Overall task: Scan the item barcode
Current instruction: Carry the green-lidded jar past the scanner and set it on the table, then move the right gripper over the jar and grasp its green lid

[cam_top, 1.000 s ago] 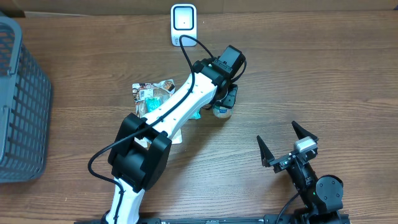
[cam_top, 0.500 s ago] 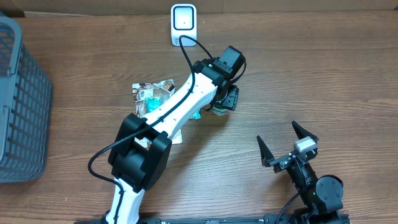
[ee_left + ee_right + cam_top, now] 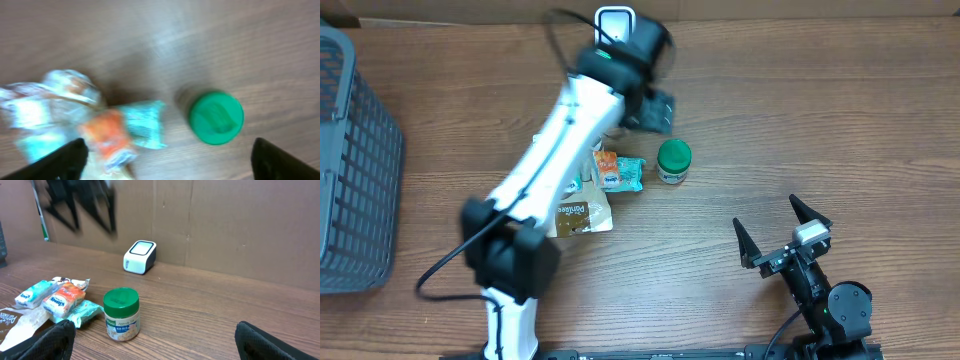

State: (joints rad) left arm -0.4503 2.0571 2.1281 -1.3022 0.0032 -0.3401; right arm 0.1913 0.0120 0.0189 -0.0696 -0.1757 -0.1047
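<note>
Left hand point(image 3: 167, 157): fingers wide apart, nothing between them. It is blurred in the overhead view, up over the far worktop point(image 3: 840, 110). Right hand point(image 3: 778, 228): apart, empty, near right.

Green-lidded jar point(image 3: 673, 160) stands upright on the worktop, clear of both hands. It is just right of the snack packets point(image 3: 618, 172) and nearer than the scanner point(image 3: 140, 257) at the far edge.

My read: no item is at the scanner now. I cannot tell whether a barcode has registered. If not, what remains is to grip 1 item and present its label to the scanner.
</note>
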